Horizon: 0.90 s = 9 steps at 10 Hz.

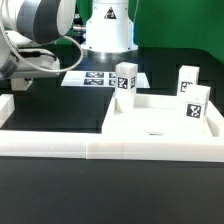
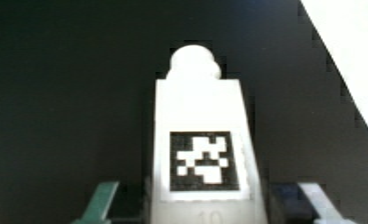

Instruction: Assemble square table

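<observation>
Flanking the near end of a white table leg (image 2: 202, 130), the two fingertips (image 2: 104, 203) of the gripper (image 2: 202, 205) are seen at the edge of the wrist view, one on each side of the leg. Whether the pads are already pressed against the leg or stand just clear of it cannot be told from the pictures; the jaws are only partly spread, about the width of the leg. The leg is shown lying on the black table surface (image 2: 56, 90), its long axis running straight away from the gripper, its rounded tip farthest off and its black-and-white tag (image 2: 202, 157) facing the camera. The grasp is therefore judged to turn on the fingers closing across the leg's short width, at right angles to that axis. In the exterior view the arm (image 1: 30, 35) is seen at the exterior view's left, its gripper hidden. Well apart from it, toward the exterior view's right, the square tabletop (image 1: 160, 122) lies flat, with three tagged legs (image 1: 125, 82) standing on or behind it. Behind them the marker board (image 1: 95, 77) lies flat, and a low white border wall (image 1: 100, 148) runs along the front.
</observation>
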Each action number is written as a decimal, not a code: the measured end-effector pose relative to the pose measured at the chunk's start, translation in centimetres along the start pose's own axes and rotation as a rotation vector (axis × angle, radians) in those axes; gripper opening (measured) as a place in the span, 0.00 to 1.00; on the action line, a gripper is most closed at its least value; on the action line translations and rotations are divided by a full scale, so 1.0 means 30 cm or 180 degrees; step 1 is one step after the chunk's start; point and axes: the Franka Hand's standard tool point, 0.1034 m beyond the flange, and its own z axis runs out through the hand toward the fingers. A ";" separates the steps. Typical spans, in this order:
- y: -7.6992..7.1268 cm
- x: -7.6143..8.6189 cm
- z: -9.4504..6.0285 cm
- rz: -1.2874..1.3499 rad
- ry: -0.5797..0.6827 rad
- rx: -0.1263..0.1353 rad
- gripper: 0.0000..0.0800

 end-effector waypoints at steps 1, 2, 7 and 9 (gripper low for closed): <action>0.000 0.000 0.000 0.0000 0.0000 0.0000 0.36; 0.000 0.000 0.000 0.0000 0.0000 0.0000 0.36; -0.092 -0.047 -0.187 -0.0154 0.0158 -0.0084 0.36; -0.141 -0.087 -0.311 -0.0247 0.0321 -0.0124 0.36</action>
